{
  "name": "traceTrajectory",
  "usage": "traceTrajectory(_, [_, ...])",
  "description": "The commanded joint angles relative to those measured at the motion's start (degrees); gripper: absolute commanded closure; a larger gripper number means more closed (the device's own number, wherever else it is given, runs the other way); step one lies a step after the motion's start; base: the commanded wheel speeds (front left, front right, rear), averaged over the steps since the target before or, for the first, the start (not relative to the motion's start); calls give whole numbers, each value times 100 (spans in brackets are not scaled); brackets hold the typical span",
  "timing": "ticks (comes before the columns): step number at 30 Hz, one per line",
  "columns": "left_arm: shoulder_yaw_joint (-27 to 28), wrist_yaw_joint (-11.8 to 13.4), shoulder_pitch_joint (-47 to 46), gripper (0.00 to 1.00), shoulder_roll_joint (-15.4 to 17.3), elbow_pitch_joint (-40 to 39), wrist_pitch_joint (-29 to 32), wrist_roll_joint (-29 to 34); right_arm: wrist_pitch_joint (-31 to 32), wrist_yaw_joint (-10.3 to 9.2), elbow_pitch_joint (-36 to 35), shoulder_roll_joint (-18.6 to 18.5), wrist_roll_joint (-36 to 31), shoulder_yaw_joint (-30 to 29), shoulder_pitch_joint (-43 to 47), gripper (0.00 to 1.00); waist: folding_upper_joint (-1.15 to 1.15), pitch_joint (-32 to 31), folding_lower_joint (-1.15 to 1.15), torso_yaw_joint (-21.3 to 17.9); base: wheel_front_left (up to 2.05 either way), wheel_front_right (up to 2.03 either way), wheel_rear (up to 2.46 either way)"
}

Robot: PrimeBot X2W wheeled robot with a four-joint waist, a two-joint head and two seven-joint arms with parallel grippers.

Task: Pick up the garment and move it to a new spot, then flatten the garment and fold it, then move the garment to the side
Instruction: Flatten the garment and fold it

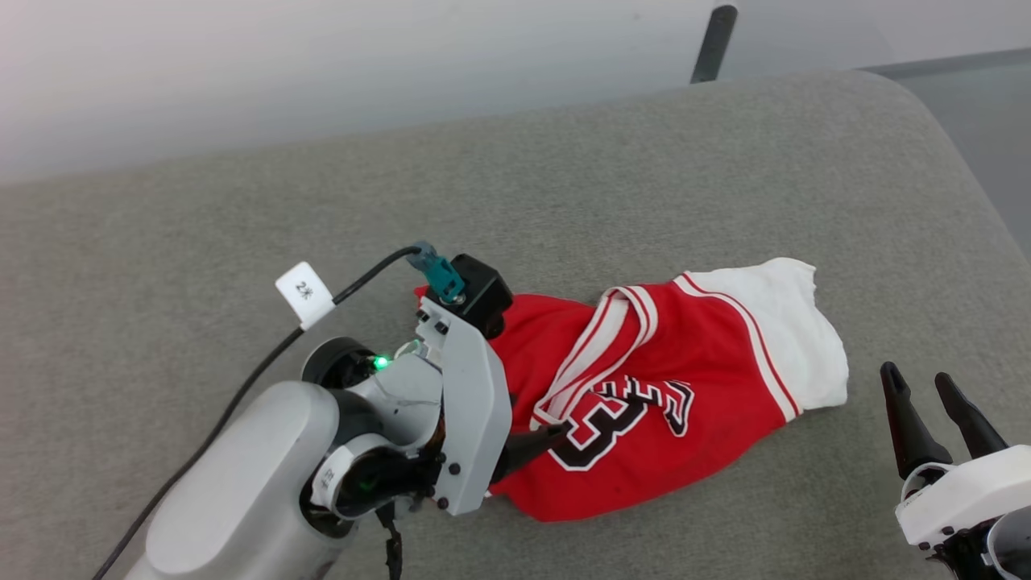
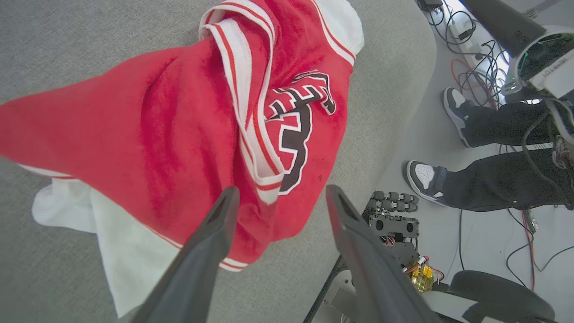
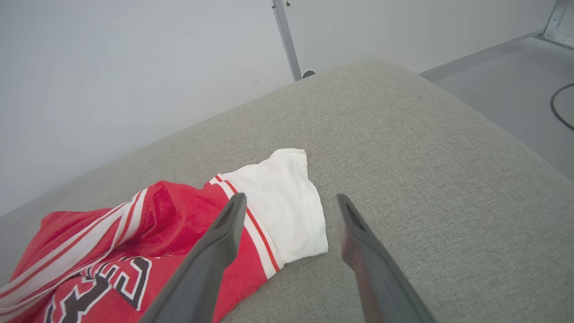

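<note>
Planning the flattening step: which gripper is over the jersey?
The left gripper, open above the garment by its number; the right gripper, also open, is off past the white sleeve.

right gripper (image 3: 290, 198) jaws spread, above bare table beside the garment (image 3: 175, 211).

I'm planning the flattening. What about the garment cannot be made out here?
- Head view: the left wrist hides the garment's left end.
- All views: folds hide part of the number.
- Left wrist view: one white sleeve lies partly under the red body and behind a finger of the left tool.
- Right wrist view: the left and bottom edges cut the garment off.
</note>
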Motion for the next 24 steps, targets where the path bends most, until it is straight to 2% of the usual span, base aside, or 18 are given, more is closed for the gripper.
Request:
traceTrajectory(1, [0, -17, 61, 0, 10, 29, -11, 30, -35, -2, 11, 14, 26, 3, -51, 0, 0, 73, 0, -98, 0, 0, 0])
traceTrajectory(7, [-93, -108, 101, 0, 89, 250, -79, 158, -118, -2, 102, 14, 89, 17, -66, 0, 0, 175, 0, -273, 0, 0, 0])
traceTrajectory(12, [-119, -68, 135, 0, 149, 451, -141, 248, -178, -2, 159, 14, 110, 37, -101, 0, 0, 235, 0, -338, 0, 0, 0])
traceTrajectory(13, [-112, -55, 151, 7, 139, 496, -151, 237, -193, -2, 167, 14, 115, 41, -105, 0, 0, 243, 0, -343, 0, 0, 0])
traceTrajectory(14, [-111, -61, 143, 54, 142, 518, -171, 243, -206, -2, 176, 14, 119, 47, -110, 0, 0, 252, 0, -349, 0, 0, 0])
traceTrajectory(15, [-94, -79, 120, 80, 147, 548, -204, 261, -204, -2, 182, 13, 123, 47, -113, 0, 0, 262, 0, -352, 0, 0, 0])
traceTrajectory(16, [-73, -78, 94, 100, 152, 583, -247, 288, -205, -2, 193, 14, 126, 43, -106, 0, 0, 269, 0, -352, 0, 0, 0])
traceTrajectory(24, [-2, -177, -51, 100, 223, 681, -235, 188, -255, -2, 244, 13, 134, 40, -142, 0, 0, 269, 0, -305, 0, 0, 0])
